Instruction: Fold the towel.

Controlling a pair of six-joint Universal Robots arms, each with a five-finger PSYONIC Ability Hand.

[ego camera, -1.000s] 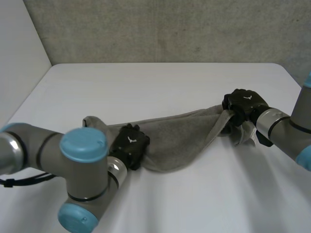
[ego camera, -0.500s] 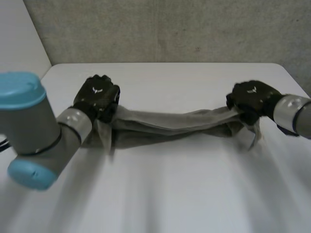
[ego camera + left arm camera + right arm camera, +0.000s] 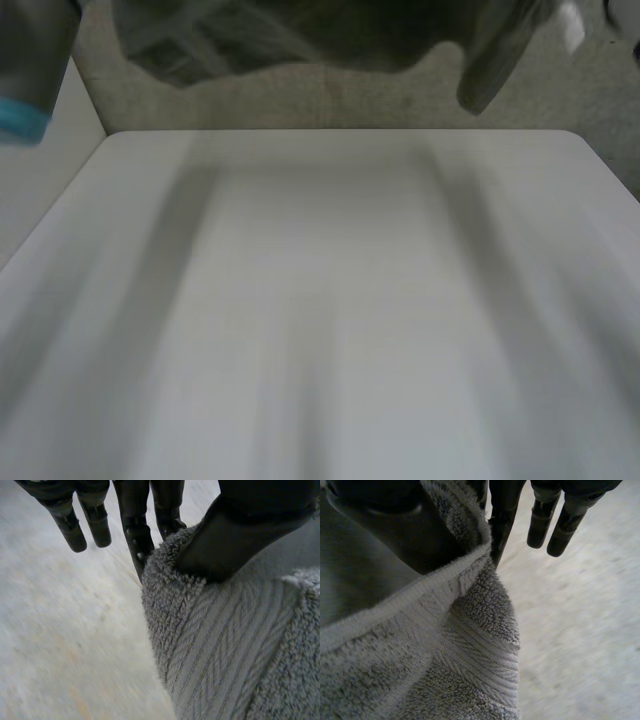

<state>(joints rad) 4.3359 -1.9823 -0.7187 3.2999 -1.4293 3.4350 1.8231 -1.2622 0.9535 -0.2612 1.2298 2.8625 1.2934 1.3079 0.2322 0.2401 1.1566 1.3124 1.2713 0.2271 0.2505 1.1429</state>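
- The towel (image 3: 300, 30) is way up off the desk (image 3: 330, 300). From the head view it hangs bunched along the very top, in front of the grey wall (image 3: 350, 100).
- One loose flap of it dangles lower over toward the robot's right side. The rest sags in a wavy line.
- Nothing of the cloth touches the desk, and the white top below it is bare.
- A bit of the left arm (image 3: 30, 60), grey with a light-blue cap, pokes in at the head view's upper left corner.
- The left hand (image 3: 240, 535) has the towel (image 3: 225, 645) clamped. In its wrist view the thumb presses the fuzzy edge against one finger, and the cloth drops away below the palm.
- Its other fingers (image 3: 67, 522) are straight and off the cloth, with nothing in them.
- It's the same deal on the right hand (image 3: 385, 525). The thumb sits on the hemmed edge of the towel (image 3: 445, 645) and pins it against the nearest finger.
- The remaining fingers (image 3: 540, 522) stick out straight beside the cloth, not touching it.
- Both wrist views show the woven band of the towel running across the fold just under each pinch.
- Can't tell from these views whether either hand has a corner or just somewhere along an edge.
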